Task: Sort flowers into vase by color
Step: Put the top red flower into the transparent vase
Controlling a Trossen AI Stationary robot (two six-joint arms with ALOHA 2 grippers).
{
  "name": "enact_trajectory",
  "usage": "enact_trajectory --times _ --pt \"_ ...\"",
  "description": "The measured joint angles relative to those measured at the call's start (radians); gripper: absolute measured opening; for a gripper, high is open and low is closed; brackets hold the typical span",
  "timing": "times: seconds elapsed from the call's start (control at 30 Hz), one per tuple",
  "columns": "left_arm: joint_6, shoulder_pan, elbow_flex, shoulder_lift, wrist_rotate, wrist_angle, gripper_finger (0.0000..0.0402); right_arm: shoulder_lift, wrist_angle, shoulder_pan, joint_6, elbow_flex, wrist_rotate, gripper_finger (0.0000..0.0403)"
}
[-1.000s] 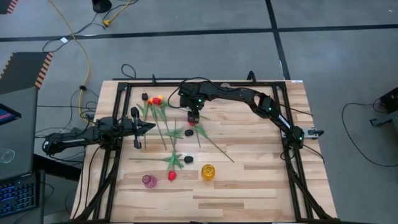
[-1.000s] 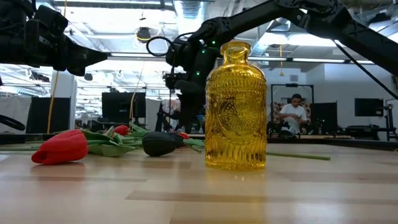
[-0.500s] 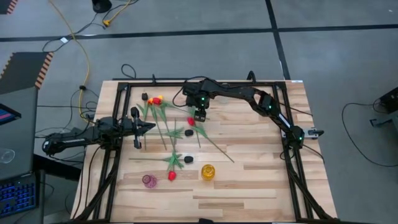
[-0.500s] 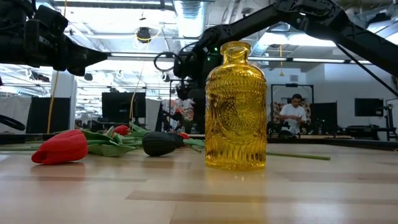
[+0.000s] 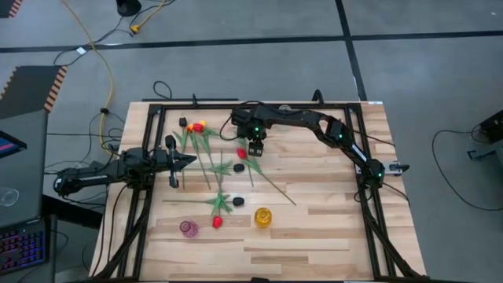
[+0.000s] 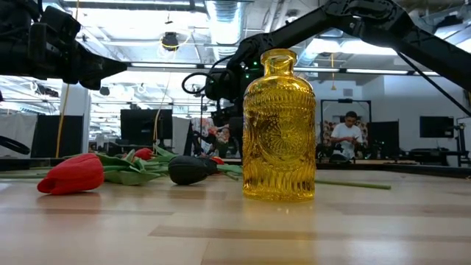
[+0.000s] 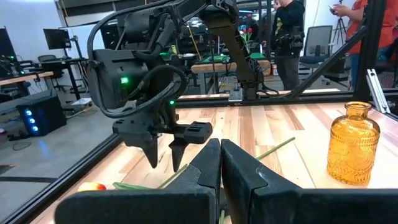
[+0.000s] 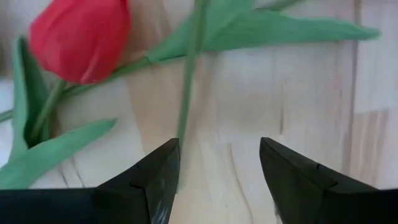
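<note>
My right gripper (image 5: 253, 149) hangs open over the middle of the table, fingers pointing down; it also shows in the left wrist view (image 7: 165, 158). In its wrist view (image 8: 217, 165) a red tulip head (image 8: 81, 40) lies just ahead, and a thin green stem (image 8: 186, 93) runs toward one fingertip. This red tulip (image 5: 242, 153) lies flat on the wood. More tulips lie around it: black ones (image 5: 238, 167) (image 5: 238, 202), a red one (image 5: 217, 222) and a yellow-orange one (image 5: 196, 126). My left gripper (image 5: 189, 160) is shut and empty at the table's left.
A yellow glass vase (image 5: 262, 217) and a small pink vase (image 5: 189, 229) stand near the table's front edge. A black frame (image 5: 157, 110) runs round the table. People stand in the room behind the table.
My right gripper has gone a little toward the table's right edge, off the red tulip's head. The flowers have kept still.
</note>
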State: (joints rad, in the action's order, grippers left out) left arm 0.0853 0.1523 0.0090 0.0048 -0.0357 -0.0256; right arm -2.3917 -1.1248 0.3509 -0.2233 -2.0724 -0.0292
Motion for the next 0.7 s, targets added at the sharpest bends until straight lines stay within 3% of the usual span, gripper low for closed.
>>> enact_trajectory --times 0.7 --pt "-0.038 0.0 0.0 0.0 0.0 0.0 0.0 -0.016 0.058 -0.037 -0.067 0.043 -0.012 0.0206"
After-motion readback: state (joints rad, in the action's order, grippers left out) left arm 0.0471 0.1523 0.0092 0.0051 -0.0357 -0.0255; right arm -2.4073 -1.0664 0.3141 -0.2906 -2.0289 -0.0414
